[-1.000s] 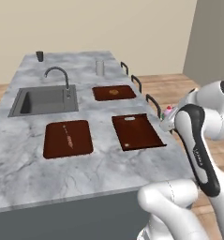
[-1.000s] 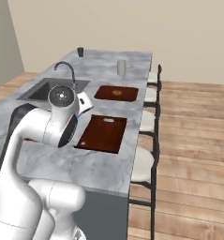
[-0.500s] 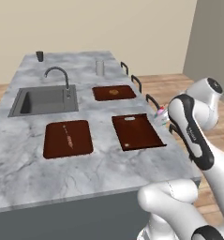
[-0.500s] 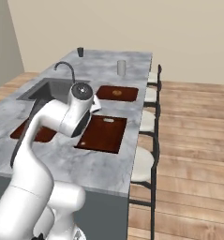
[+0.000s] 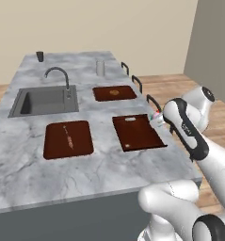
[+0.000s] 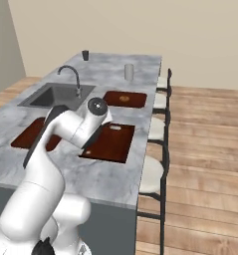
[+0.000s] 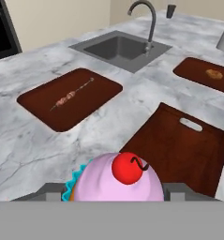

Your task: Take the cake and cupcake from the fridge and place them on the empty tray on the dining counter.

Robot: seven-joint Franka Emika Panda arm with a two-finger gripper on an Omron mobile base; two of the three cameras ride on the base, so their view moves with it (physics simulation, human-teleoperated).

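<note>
The robot's body is a glossy white arm [image 5: 194, 141] built of rounded, tubular segments that swell into bulbous joints. A long dark grey, almost black panel runs along the forearm segment, bearing faint pale lettering too small to read. Each joint ends in a round cap, dark with a small white centre, seen clearly in the right base view [image 6: 96, 105]. A thin grey line marks the seam between segments near the base. The lowest segment is a fat white elbow-shaped housing. No cables or screws can be made out.
</note>
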